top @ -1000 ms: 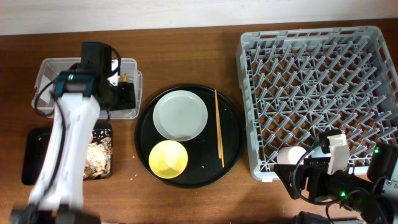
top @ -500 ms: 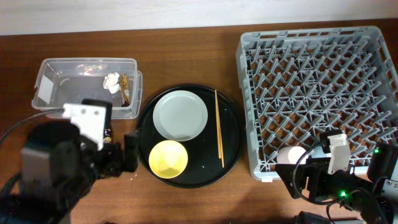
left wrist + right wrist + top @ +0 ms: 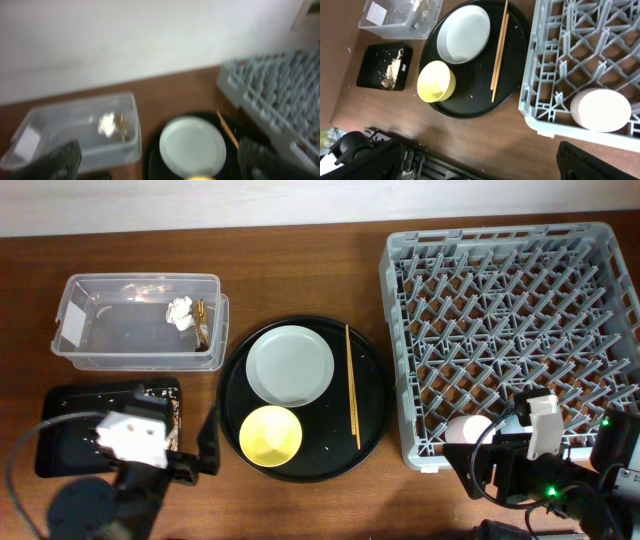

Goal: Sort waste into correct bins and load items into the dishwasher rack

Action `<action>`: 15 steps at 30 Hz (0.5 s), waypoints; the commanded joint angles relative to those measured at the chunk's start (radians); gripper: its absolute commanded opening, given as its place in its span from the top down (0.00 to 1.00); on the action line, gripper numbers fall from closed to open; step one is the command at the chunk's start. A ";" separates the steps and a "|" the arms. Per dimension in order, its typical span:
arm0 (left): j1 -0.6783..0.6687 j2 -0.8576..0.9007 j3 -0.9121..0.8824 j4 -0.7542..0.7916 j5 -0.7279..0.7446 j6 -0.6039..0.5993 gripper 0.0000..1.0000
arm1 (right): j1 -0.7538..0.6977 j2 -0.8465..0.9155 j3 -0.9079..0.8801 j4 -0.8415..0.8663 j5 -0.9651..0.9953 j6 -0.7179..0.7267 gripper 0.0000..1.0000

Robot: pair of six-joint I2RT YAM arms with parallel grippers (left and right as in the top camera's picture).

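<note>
The clear tub [image 3: 140,325] holds the white tissue [image 3: 180,310] and the wrapper strip [image 3: 200,322]. The shallow black tray [image 3: 387,67] holds food scraps [image 3: 391,70]; in the overhead view my left arm partly covers it. The grey plate [image 3: 290,365], yellow bowl [image 3: 271,434] and chopsticks [image 3: 352,385] lie on the round black tray [image 3: 375,420]. The pink cup [image 3: 468,430] sits in the rack's [image 3: 515,300] front-left corner. My left gripper [image 3: 203,455] is open and empty at the table's front left. My right gripper [image 3: 480,160] is open and empty in front of the rack. The blue cup is partly visible in the rack, behind my right gripper.
The left wrist view is blurred; it shows the tub [image 3: 80,132], the plate [image 3: 192,146] and the rack's corner [image 3: 275,85] ahead of the open left gripper [image 3: 160,167]. A pale wall runs along the table's far edge.
My left arm has pulled back from the clear tub to the table's front left edge, uncovering the tissue and wrapper in the tub. The right arm has not moved.
</note>
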 commanded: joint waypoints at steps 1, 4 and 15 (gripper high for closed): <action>0.007 -0.165 -0.256 0.140 0.079 0.038 0.01 | 0.006 0.001 0.008 0.000 0.005 0.003 0.01; 0.007 -0.299 -0.470 0.302 0.146 0.038 0.01 | 0.006 0.001 0.008 0.000 0.005 0.003 0.01; 0.010 -0.483 -0.959 0.727 0.245 0.038 0.01 | 0.006 0.001 0.008 0.000 0.005 0.003 0.01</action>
